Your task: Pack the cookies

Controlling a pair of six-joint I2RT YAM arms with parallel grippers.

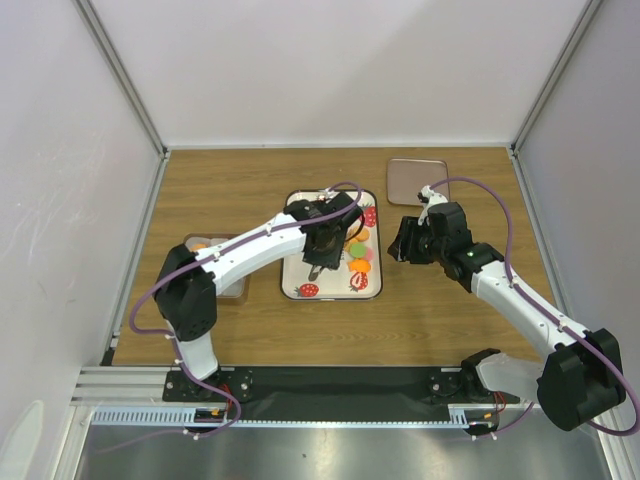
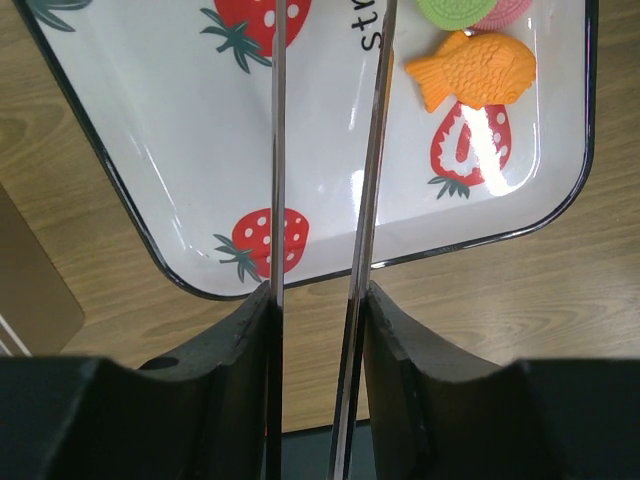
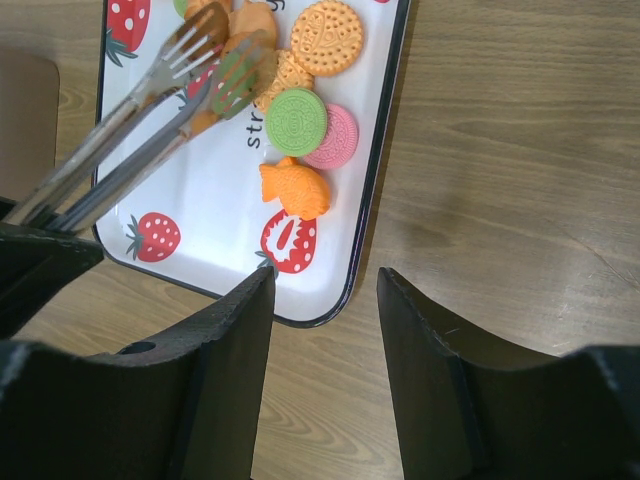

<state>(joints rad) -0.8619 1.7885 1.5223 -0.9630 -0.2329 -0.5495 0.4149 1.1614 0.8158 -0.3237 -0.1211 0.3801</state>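
A wooden table (image 1: 250,190) is carrying a strawberry-print tray (image 1: 332,287).
Left gripper (image 2: 318,310) is pinching metal tongs (image 3: 130,150) over the tray; right gripper (image 3: 325,290) is hanging spread, empty, beside it; cookies (image 3: 296,121) are lying along the tray's right side.

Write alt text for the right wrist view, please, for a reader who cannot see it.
Metal tongs reach from the left over a heap of cookies, mostly orange, plus green and pink, on a white strawberry-print tray. Below, the right claw stands open and empty above the wooden table.
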